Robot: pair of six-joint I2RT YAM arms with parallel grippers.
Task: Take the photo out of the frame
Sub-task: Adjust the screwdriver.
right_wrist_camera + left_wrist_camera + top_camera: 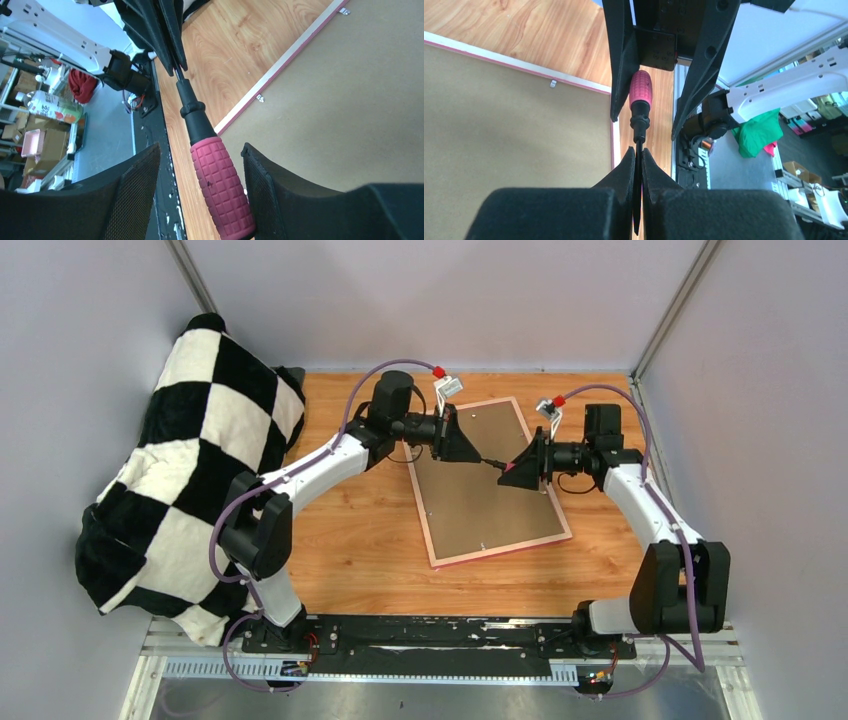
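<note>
The frame [500,551], with its narrow pink border, lies face down in the middle of the table, its brown backing board [480,495] upward. The photo is hidden under the board. A screwdriver [492,464] with a pink ribbed handle hangs above the board between both grippers. My left gripper [637,150] is shut on its thin black blade. My right gripper [200,147] stands open around the handle [220,185], which lies close to one finger with a wide gap on the other side. The pink border [280,67] runs beneath.
A black-and-white checkered blanket [190,470] is heaped at the table's left edge. Small metal tabs [553,84] hold the backing board along the frame's edge. Grey walls close in the back and sides. A metal rail [430,640] runs along the near edge.
</note>
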